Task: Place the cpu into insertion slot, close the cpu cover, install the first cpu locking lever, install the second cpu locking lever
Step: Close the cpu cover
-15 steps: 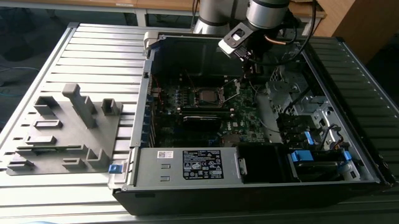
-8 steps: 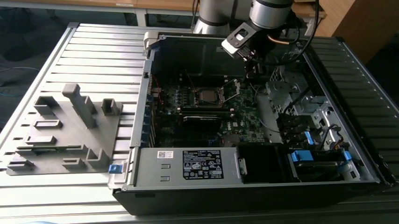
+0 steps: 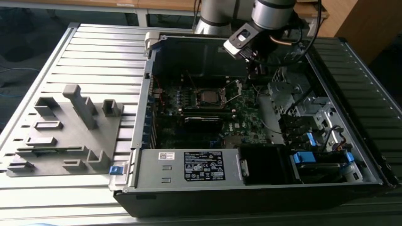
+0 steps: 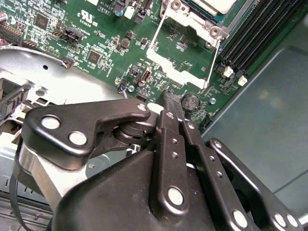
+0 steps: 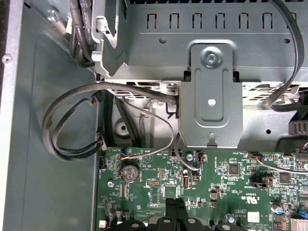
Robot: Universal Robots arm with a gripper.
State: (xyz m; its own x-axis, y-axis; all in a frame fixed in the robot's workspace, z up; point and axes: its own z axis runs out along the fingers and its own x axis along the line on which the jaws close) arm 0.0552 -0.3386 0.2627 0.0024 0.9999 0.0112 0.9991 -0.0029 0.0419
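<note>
Right now the gripper (image 3: 253, 74) hangs low inside the open computer case (image 3: 188, 195), its fingers pressed together with nothing that I can make out between them. In the second wrist view its tip (image 4: 169, 98) sits just beside the free edge of the cpu cover (image 4: 178, 72), which is swung open off the socket, and next to a coin battery (image 4: 191, 101) on the green motherboard (image 4: 96, 43). The cpu (image 4: 211, 4) lies in the socket beyond the cover, apart from the gripper. From the exterior view, the cpu (image 3: 209, 96) is to the exterior view's left of the gripper. The case rests on a slatted metal tabletop (image 3: 94, 52), with a grey moulded fixture (image 3: 63, 132) beside it. Desks line the room behind.
</note>
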